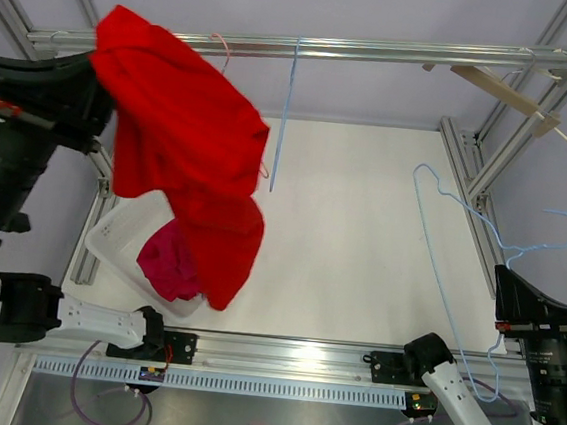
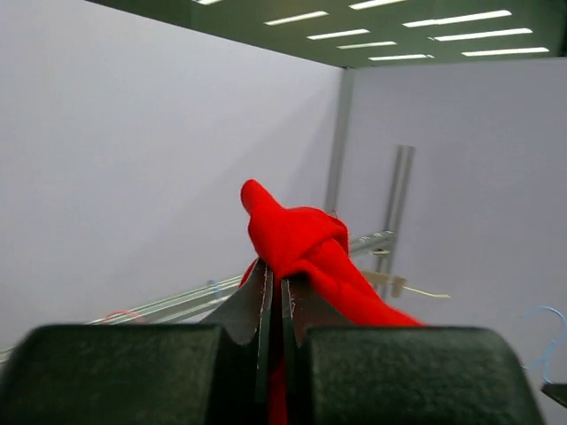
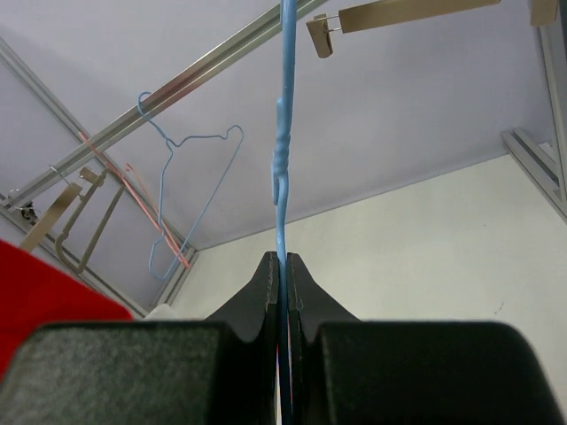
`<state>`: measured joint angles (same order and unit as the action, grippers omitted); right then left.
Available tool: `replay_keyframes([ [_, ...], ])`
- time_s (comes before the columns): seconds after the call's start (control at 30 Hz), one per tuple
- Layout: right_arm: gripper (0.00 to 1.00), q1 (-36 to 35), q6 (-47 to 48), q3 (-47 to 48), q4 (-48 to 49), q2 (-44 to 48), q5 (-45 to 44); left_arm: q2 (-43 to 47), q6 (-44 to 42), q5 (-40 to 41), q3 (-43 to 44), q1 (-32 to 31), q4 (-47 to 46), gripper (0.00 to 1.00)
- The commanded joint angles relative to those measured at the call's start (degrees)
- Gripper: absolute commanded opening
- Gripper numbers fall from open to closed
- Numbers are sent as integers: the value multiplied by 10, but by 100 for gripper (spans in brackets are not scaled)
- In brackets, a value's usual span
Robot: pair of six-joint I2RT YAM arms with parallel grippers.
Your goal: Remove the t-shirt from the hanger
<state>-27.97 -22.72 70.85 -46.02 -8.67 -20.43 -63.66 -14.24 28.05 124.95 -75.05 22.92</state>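
The red t-shirt (image 1: 185,143) hangs free from my left gripper (image 1: 107,47) at the upper left, off any hanger, and drapes down over the bin. In the left wrist view the left gripper (image 2: 275,270) is shut on a bunch of the red t-shirt (image 2: 301,243). My right gripper (image 1: 507,269) at the right edge is shut on a bare blue wire hanger (image 1: 426,218). In the right wrist view the right gripper (image 3: 283,258) pinches the blue hanger's wire (image 3: 283,168), which runs straight up.
A white bin (image 1: 110,241) with a magenta garment (image 1: 168,262) sits under the shirt. On the rail (image 1: 379,53) hang a second blue hanger (image 1: 285,112), a pink hanger (image 1: 222,46) and a wooden clip hanger (image 1: 501,91). Frame posts stand at the right.
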Motion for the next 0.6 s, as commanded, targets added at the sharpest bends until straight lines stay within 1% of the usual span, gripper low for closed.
replay_keyframes([
  [0.0,0,-5,12,-5,42,-34,8,42,-65,114,-22,1,3,0],
  [0.1,0,-5,13,-16,64,-48,32,63,-101,158,-69,1,0,0],
  [0.27,0,-4,12,-28,92,-73,70,90,-184,209,-164,1,-70,0],
  [0.3,0,-4,13,-29,93,-78,83,98,-202,234,-218,1,-94,0],
  [0.33,0,-5,14,-31,92,-86,89,113,-243,248,-249,1,-150,0],
  [0.37,0,-5,15,-33,94,-90,93,121,-264,264,-278,1,-179,0],
  [0.4,0,-4,15,-34,95,-93,100,131,-286,288,-335,1,-209,0],
  [0.43,0,-4,17,-40,96,-95,101,139,-314,297,-359,1,-252,0],
  [0.5,0,-4,18,-44,101,-95,103,167,-321,322,-401,2,-271,0],
  [0.53,0,-5,20,-48,102,-93,105,179,-322,331,-445,2,-286,0],
  [0.57,0,-5,21,-49,104,-92,106,207,-323,342,-470,2,-295,0],
])
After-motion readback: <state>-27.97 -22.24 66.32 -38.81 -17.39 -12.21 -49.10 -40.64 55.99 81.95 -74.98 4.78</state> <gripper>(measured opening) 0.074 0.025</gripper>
